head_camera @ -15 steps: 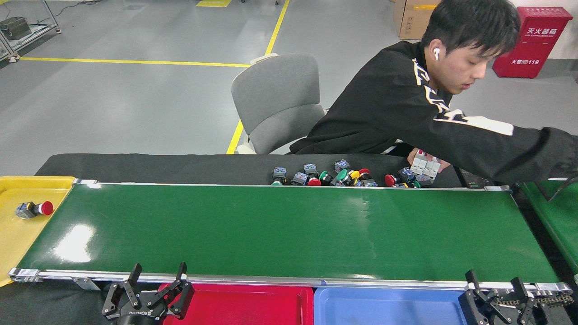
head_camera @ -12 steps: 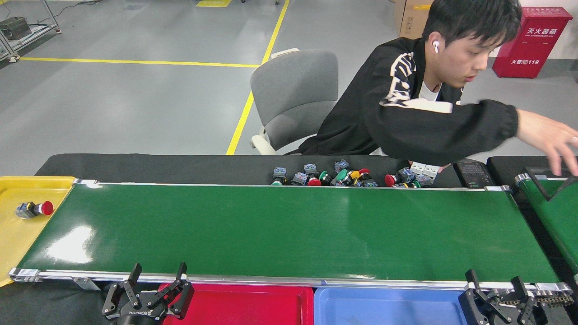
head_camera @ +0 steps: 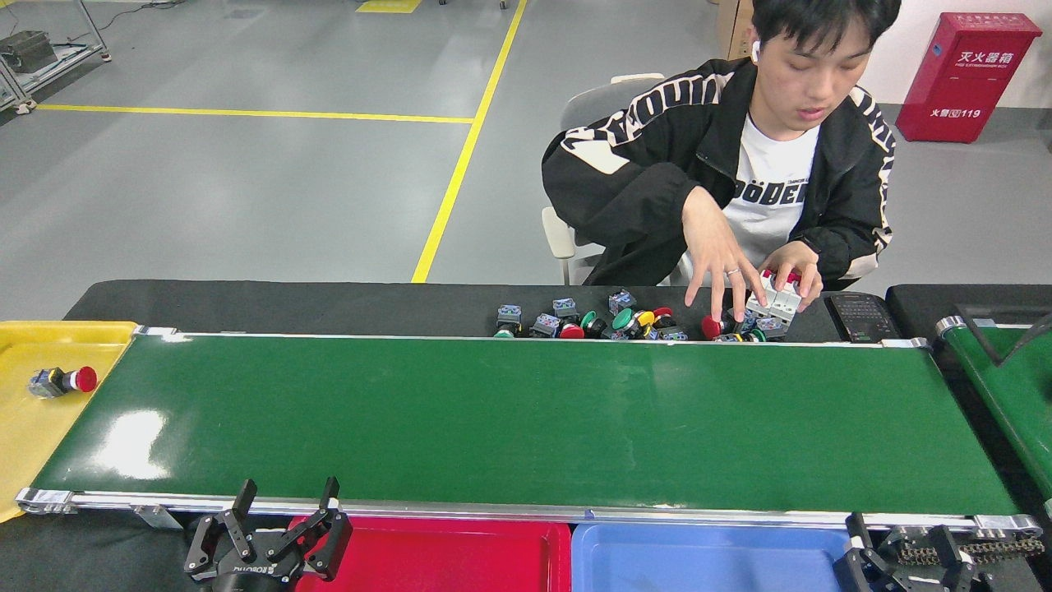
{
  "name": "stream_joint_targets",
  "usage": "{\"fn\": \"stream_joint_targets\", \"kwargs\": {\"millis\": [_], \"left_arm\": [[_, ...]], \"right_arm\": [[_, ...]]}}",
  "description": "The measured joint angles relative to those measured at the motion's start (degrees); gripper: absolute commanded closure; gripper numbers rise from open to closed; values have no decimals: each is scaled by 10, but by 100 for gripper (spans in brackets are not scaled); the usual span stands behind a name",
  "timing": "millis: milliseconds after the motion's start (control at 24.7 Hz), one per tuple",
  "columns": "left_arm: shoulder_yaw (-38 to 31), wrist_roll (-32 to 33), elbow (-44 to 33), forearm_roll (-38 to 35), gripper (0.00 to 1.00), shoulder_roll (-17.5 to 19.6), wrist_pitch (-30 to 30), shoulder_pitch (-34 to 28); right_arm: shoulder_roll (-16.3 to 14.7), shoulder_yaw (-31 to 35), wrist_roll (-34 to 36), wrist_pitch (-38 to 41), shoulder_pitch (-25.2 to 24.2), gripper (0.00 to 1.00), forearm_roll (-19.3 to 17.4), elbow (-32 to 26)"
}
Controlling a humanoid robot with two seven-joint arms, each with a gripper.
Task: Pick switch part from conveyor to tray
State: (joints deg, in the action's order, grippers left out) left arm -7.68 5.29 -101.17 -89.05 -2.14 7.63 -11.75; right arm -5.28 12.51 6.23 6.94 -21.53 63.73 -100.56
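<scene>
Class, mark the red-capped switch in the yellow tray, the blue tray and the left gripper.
red-capped switch [head_camera: 63,381], head view, its body
blue tray [head_camera: 707,559], head view, bare floor
left gripper [head_camera: 283,500], head view, between open fingertips

Grey floor [head_camera: 246,189], yellow floor lines [head_camera: 460,164]; red extinguisher box [head_camera: 963,74], grey chair [head_camera: 592,107]

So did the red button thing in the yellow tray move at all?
No. The red-capped switch part lies at the same spot in the yellow tray, just left of the conveyor corner bracket.
</scene>
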Motion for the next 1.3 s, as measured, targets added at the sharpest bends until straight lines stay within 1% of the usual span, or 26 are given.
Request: {"fn": "stream_joint_targets", "kwargs": {"millis": [81,203,324,446,608,851,1013,1297], "left_arm": [[0,0,0,0,0,2,0,0],[-3,0,0,3,0,2,0,-9],[-5,1,0,8,0,3,-1,-20],[-14,-21,0,11,0,4,25,-31],[-31,-29,0,20,0,1,57,-42],[-37,-24,0,21,0,-17,62,-44],[-37,-9,0,21,0,-18,54,-44],[-37,-5,0,21,0,-18,50,-44]], "right_arm": [[0,0,-10,0,0,1,0,0],[-2,0,-44,0,1,1,0,0],[-18,1,-60,0,9,1,0,0],[-23,3,-63,1,25,1,0,0],[-23,10,-64,4,29,1,0,0],[-23,11,-65,2,29,1,0,0],[-23,11,-66,1,29,1,0,0],[-23,11,-66,0,29,1,0,0]]}}
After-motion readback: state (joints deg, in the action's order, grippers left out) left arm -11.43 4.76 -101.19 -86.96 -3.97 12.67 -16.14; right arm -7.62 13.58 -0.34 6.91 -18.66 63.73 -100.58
